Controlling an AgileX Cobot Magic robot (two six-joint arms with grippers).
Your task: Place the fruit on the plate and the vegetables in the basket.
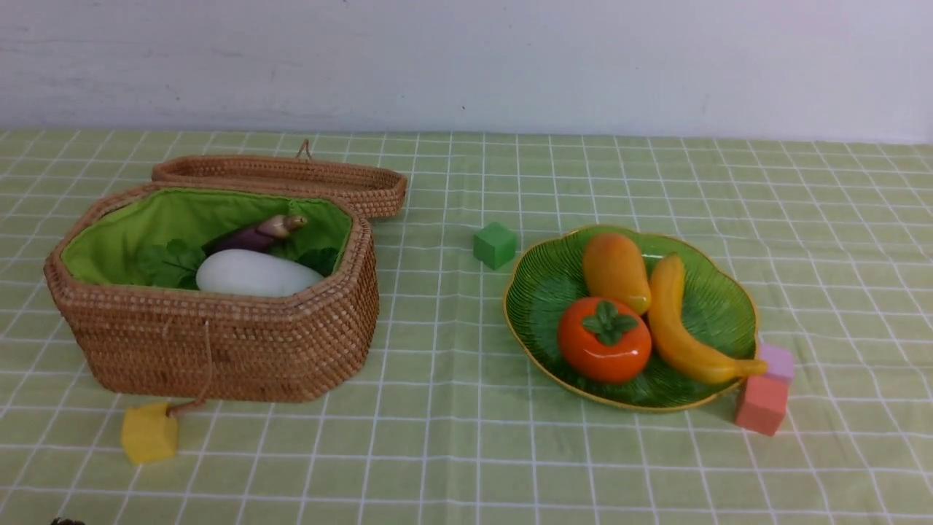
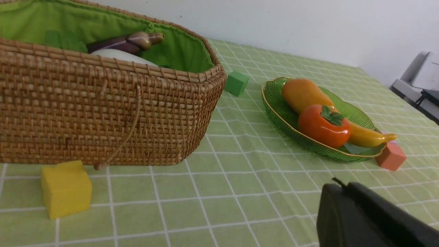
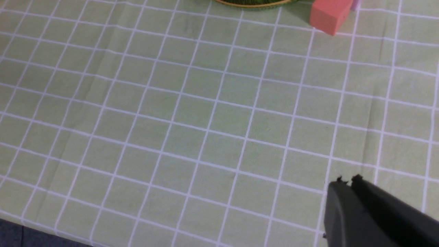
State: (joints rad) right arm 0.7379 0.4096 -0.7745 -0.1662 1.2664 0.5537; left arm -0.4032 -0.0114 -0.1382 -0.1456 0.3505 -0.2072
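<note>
Judging by the layout, sorting looks finished: banana (image 1: 681, 328), persimmon (image 1: 604, 340) and mango (image 1: 616, 271) lie on the plate (image 1: 539, 292), radish (image 1: 251, 273) and eggplant (image 1: 255, 235) in the basket (image 1: 219, 343). Keep both arms low and clear of it; left gripper (image 2: 337, 183) and right gripper (image 3: 346, 181) jaws sit together, empty

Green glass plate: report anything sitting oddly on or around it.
The curved yellow banana overhangs the scalloped green glass plate: its tip pokes past the gold rim, over the salmon foam cube. Mango and persimmon lie fully inside.
</note>
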